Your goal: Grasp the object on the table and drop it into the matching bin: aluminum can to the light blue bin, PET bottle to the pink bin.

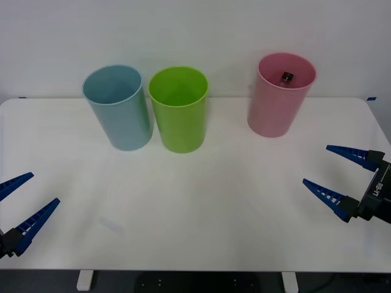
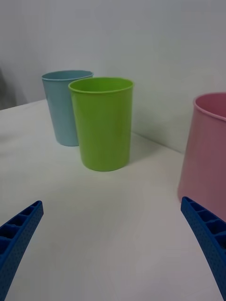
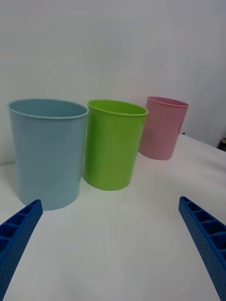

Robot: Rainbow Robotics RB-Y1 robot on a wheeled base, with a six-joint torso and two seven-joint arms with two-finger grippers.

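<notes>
Both grippers, left point(image 1: 18, 210) and right point(image 1: 342, 177), hang spread and empty well up over the table's point(image 1: 201, 207) near corners, apparently parked because the PET bottle point(image 1: 287, 77) already lies inside the pink bin point(image 1: 278, 110).

White table point(image 1: 201, 201), plain pale wall point(image 1: 201, 30) behind — even, soft light

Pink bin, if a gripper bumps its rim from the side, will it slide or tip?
Probably tips rather than slides: the pink bin is tall and tapers toward its base. It looks like thin plastic, so likely light. The dark-capped bottle seen inside adds little ballast. Both grippers sit open, well away.
</notes>
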